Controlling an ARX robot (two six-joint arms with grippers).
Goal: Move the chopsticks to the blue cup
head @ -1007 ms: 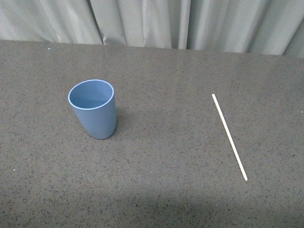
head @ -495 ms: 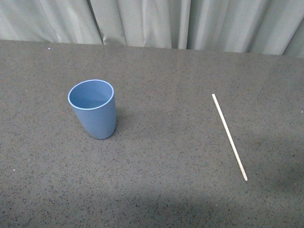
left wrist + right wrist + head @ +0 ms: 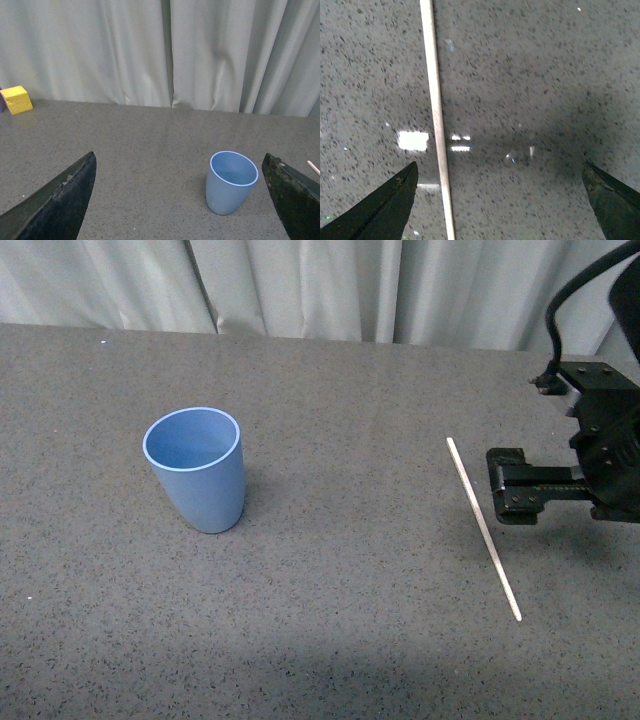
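Observation:
The blue cup (image 3: 198, 469) stands upright and empty on the dark speckled table (image 3: 340, 570), left of centre. The chopstick (image 3: 483, 528) lies flat on the table at the right. My right gripper (image 3: 503, 487) is open and empty, hovering just right of the chopstick's middle. In the right wrist view the chopstick (image 3: 436, 120) runs between the open jaws, close to one finger (image 3: 385, 210), with the gripper (image 3: 500, 215) above the table. My left gripper (image 3: 180, 220) is open and empty, out of the front view; the cup (image 3: 231, 181) stands ahead of it, near one finger (image 3: 295, 195).
A grey curtain (image 3: 320, 285) hangs along the table's far edge. A yellow block (image 3: 16, 99) sits at the far side of the table in the left wrist view, with a dark object (image 3: 1, 102) beside it at the picture's edge.
My right arm has come into the front view from the right and now hovers beside the chopstick. The cup and the chopstick have not moved.

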